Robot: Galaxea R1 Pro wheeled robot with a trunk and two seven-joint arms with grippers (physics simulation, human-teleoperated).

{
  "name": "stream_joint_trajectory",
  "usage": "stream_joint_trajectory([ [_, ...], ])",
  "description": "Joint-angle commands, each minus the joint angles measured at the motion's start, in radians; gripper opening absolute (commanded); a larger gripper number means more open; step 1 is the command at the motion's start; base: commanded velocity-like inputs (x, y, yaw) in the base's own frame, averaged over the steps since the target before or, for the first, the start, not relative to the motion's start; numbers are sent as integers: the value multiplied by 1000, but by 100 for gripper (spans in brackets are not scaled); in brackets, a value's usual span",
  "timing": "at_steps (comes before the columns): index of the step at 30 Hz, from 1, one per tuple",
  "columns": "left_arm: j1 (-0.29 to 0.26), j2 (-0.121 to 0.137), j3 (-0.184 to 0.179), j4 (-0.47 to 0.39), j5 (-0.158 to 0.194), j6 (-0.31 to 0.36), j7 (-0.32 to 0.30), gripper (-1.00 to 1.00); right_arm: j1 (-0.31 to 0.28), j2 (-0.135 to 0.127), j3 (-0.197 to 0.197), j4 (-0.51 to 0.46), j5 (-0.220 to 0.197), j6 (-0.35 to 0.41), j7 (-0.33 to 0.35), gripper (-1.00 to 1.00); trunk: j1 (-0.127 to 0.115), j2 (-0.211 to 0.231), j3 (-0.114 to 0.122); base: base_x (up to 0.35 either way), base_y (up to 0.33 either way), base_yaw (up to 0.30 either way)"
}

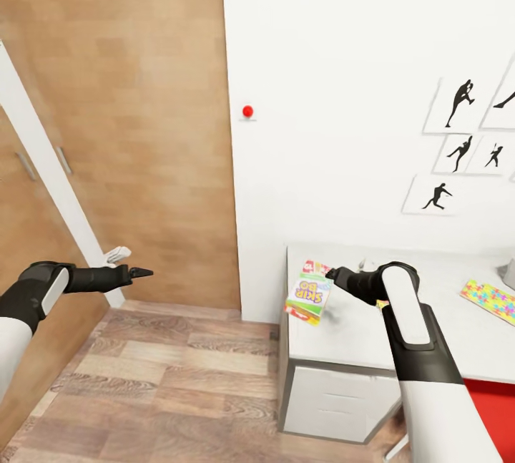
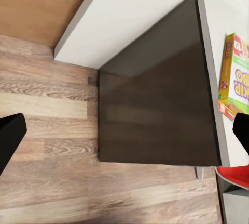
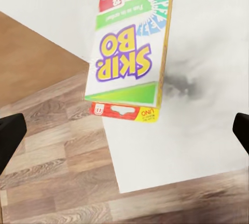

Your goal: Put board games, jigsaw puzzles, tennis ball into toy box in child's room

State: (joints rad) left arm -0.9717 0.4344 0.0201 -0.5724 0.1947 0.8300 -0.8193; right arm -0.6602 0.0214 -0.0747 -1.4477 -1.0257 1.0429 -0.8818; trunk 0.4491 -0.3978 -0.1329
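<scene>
One board game (image 1: pixel 307 293) lies just beyond the open right pincer (image 1: pixel 330 274).

"SKIP BO", "12" and "UNO" on the board game (image 3: pixel 129 57).

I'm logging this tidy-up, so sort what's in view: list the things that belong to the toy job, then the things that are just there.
Belongs to the job:
- board game, Skip-Bo box at the table's near corner
- jigsaw puzzle, further along the table
- table

Just there:
- wooden wardrobe
- red knob on the wall
- baseball pictures
- red seat under the table
</scene>
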Motion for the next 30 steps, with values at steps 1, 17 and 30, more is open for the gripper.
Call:
stream_joint_trajectory([
  [1,-1,0,1,0,1,4,-3,100,-1,3,0,-2,-8,4,-15,100,1,-2,-2,108,167,0],
  [17,-1,2,-1,0,-1,0,-9,100,-1,-1,27,1,-13,4,-22,100,1,-2,-1,27,28,-169],
  [30,-1,2,-2,0,-3,-1,-7,100,-1,1,29,1,-12,4,-22,100,1,-2,0,134,73,-112],
])
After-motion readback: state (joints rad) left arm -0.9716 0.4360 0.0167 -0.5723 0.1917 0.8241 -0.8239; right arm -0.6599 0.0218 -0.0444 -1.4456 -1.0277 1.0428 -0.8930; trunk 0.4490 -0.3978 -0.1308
